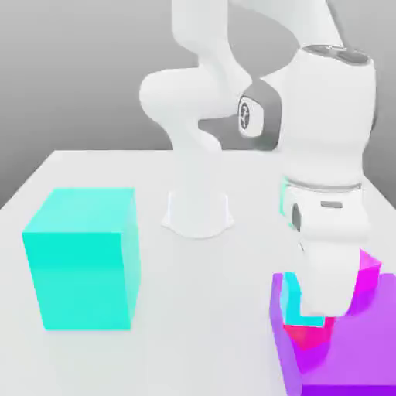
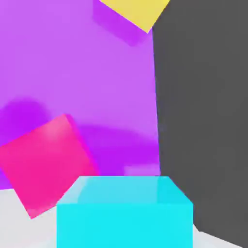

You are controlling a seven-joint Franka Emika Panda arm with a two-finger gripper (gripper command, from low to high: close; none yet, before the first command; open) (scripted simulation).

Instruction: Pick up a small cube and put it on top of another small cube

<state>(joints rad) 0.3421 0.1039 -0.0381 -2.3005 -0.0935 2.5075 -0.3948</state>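
Hand (image 1: 309,309) clamped on small cyan cube (image 1: 291,302) above pink cube (image 1: 305,334); likely light, rigid, slick-faced, best pinched across opposite flat sides.

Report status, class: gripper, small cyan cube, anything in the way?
Gripper shut on small cyan cube. Cube held just above reddish-pink cube, beside it in hand view. Purple block underneath; magenta cube close behind the hand.
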